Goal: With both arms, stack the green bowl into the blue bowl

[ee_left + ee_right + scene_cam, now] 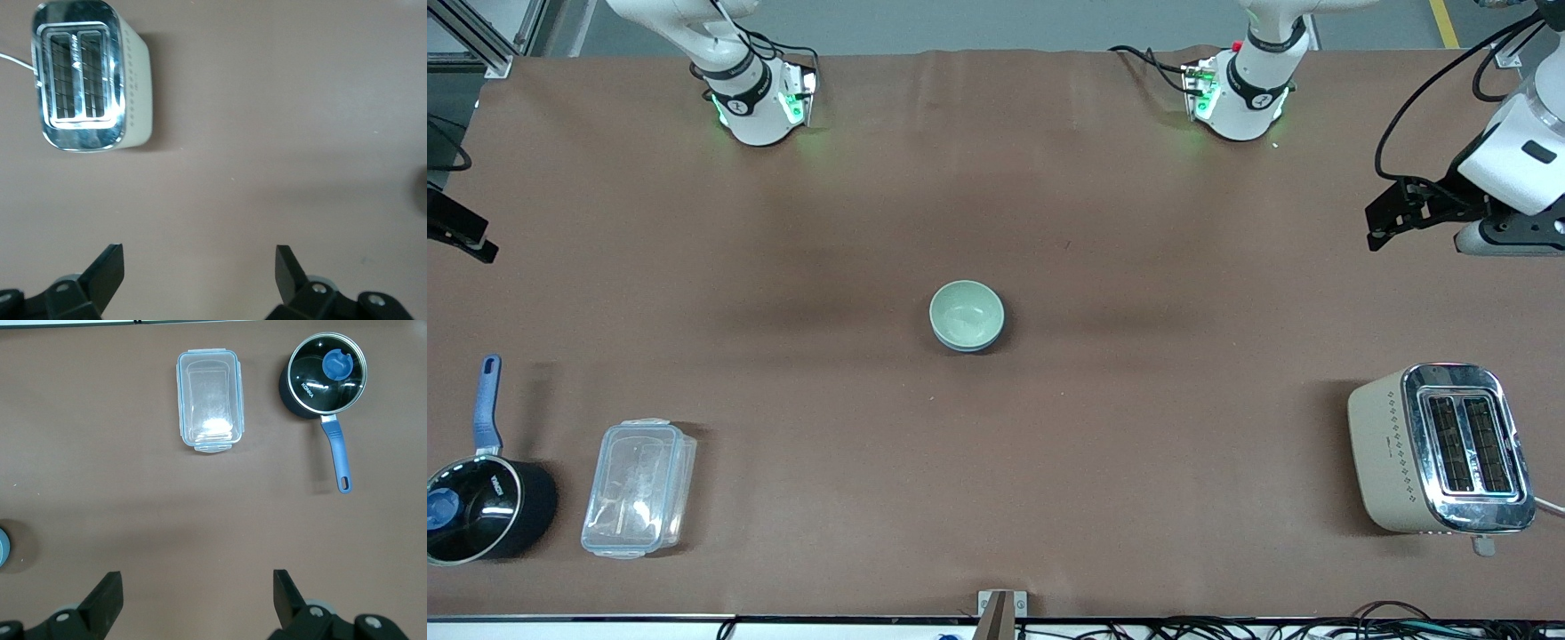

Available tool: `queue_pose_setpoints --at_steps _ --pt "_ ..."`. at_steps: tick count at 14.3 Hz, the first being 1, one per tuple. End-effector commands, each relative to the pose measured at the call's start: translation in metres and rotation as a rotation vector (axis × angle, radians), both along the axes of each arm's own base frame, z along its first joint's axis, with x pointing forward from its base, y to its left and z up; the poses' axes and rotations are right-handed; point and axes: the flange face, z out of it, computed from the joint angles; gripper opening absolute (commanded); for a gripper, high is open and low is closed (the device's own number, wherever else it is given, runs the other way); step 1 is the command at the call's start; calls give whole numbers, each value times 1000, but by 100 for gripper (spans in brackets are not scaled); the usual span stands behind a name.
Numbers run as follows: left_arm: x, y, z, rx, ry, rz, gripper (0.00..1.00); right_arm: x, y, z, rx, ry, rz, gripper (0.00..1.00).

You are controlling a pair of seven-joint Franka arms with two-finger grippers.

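The green bowl sits nested in the blue bowl at the middle of the table; only a thin blue rim shows beneath it. My left gripper is open and empty, up over the table's edge at the left arm's end; in the left wrist view its jaws stand wide over bare table. My right gripper is open and empty over the table's edge at the right arm's end, also wide in the right wrist view. A sliver of the bowls shows at that view's edge.
A cream and chrome toaster stands near the front camera at the left arm's end. A clear lidded plastic container and a black saucepan with a blue handle lie at the right arm's end.
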Motion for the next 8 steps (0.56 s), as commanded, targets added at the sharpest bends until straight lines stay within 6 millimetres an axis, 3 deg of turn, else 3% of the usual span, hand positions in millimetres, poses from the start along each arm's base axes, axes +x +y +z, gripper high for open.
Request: queue_pose_setpoints --at_steps 1,5,8 --pt "-6 3 8 -23 19 -3 100 0 0 0 -13 -5 0 100" --pt "-7 5 8 -20 28 0 100 -6 -8 -19 22 18 -11 100" --pt "-7 6 8 -19 28 2 100 -9 -8 -20 24 11 0 100"
